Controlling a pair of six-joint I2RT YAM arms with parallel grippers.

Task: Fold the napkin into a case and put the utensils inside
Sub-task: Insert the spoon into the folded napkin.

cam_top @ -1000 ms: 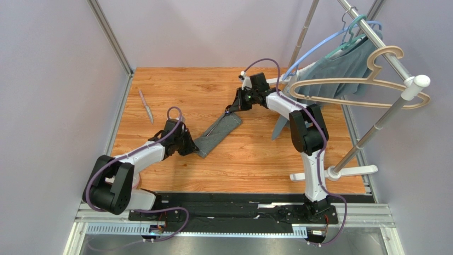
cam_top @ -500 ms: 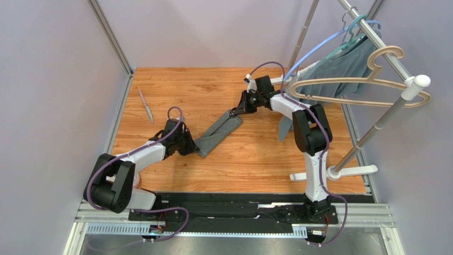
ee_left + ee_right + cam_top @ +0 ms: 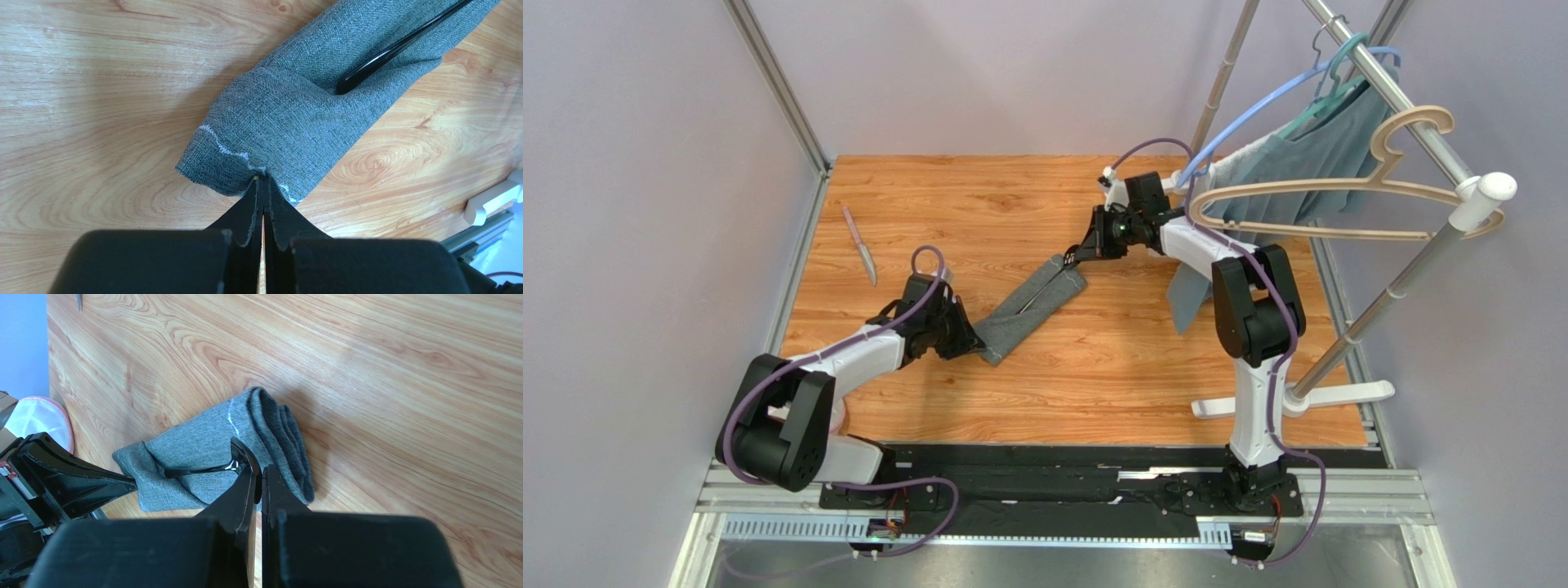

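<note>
Although the napkin (image 3: 1026, 309) already lies folded into a narrow case (image 3: 294, 122) in the middle of the table (image 3: 1112, 368), its near end pinched in the left gripper (image 3: 263, 180), we judge the right gripper (image 3: 259, 471), clamped on the black spoon (image 3: 399, 52), mid-insertion, with the knife (image 3: 859, 245) well apart, untouched.

We're seeing open tabletop (image 3: 1100, 380) lower centre & top centre. Rack (image 3: 1400, 284) w/ garment (image 3: 1320, 147) is crowding right side; case (image 3: 1026, 306) is lying diagonally mid-frame, knife (image 3: 859, 245) upper left.

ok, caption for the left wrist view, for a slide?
Left fingers pinch the folded napkin by one end on the table, a black spoon lying along its crease.
</note>
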